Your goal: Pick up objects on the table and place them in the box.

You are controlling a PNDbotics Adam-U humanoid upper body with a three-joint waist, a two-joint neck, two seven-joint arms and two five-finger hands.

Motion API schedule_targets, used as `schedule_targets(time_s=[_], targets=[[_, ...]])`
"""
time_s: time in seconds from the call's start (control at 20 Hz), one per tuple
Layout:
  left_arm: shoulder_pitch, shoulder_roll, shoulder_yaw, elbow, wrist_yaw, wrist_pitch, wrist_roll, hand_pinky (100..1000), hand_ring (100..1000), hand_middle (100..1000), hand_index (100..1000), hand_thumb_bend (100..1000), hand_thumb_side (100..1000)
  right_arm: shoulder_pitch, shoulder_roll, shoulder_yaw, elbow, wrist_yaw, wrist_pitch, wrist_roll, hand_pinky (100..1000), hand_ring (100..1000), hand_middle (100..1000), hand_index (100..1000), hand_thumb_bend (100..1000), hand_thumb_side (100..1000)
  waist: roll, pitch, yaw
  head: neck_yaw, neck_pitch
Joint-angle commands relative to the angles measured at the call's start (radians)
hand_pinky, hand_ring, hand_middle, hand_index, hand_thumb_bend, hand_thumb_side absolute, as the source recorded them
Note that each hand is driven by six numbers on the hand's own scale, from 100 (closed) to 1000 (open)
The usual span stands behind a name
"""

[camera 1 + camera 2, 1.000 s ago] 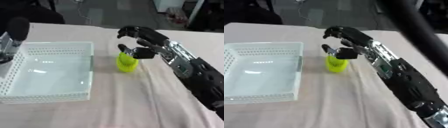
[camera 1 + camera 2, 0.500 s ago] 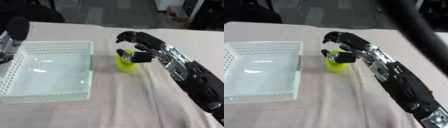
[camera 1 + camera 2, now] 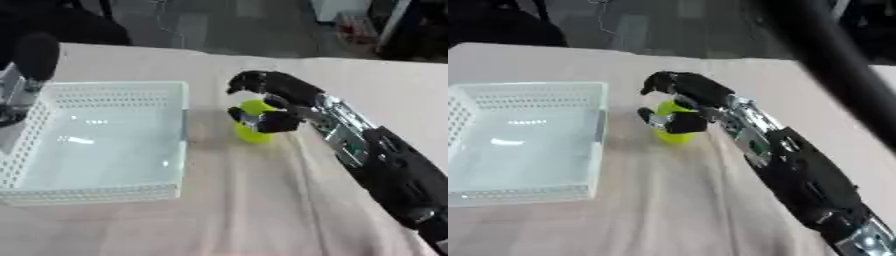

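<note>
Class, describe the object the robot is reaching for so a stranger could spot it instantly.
Find the white perforated basket on the cloth-covered table. Just to its right stands a small yellow-green ball, with the right hand curled around it. It is the only brightly coloured thing there.

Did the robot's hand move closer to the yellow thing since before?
Yes. The right hand has come down and toward the white basket, curling round the yellow object.

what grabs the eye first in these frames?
The black right robot hand at centre, fingers and thumb curled around a bright yellow-green object that stands on the table. Next, the white perforated box just to its left, with nothing visible inside.
</note>
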Motion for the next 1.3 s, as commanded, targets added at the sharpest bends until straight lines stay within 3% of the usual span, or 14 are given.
schedule_targets(time_s=[0.05, 0.5, 0.7, 1.05, 1.25, 1.3], targets=[[-0.018, 0.003, 0.002, -0.013, 0.007, 0.001, -0.001, 763, 683, 848, 806, 303, 764, -0.015, -0.016, -0.004, -0.006, 0.011, -0.020, 0.052, 768, 812, 875, 876, 239, 1000, 0.002, -0.011, 0.002, -0.011, -0.012], [-0.017, 0.003, 0.001, -0.013, 0.008, 0.002, -0.003, 762, 683, 848, 806, 302, 763, -0.024, -0.042, -0.008, -0.026, 0.014, -0.068, 0.229, 795, 837, 907, 920, 386, 767, 0.000, -0.012, 0.003, -0.010, -0.012], [-0.018, 0.003, 0.001, -0.013, 0.008, 0.002, -0.004, 763, 683, 848, 807, 302, 763, -0.029, -0.053, -0.012, -0.028, 0.005, -0.077, 0.279, 805, 847, 908, 929, 387, 699, 0.000, -0.011, 0.003, -0.010, -0.013], [-0.019, 0.003, 0.000, -0.013, 0.009, 0.001, -0.004, 763, 683, 849, 807, 301, 762, -0.037, -0.074, -0.021, -0.039, 0.033, -0.082, 0.304, 810, 853, 905, 917, 387, 669, 0.000, -0.009, 0.002, -0.014, -0.017], [-0.021, 0.002, 0.000, -0.013, 0.009, 0.000, -0.005, 763, 683, 849, 807, 301, 761, -0.043, -0.081, -0.022, -0.032, 0.035, -0.081, 0.315, 765, 860, 913, 920, 379, 645, 0.000, -0.007, 0.004, -0.022, -0.020], [-0.022, 0.002, 0.000, -0.013, 0.009, 0.000, -0.005, 763, 683, 849, 807, 301, 760, -0.045, -0.083, -0.023, -0.030, 0.034, -0.081, 0.320, 731, 873, 919, 922, 371, 588, 0.000, -0.006, 0.005, -0.023, -0.021]])
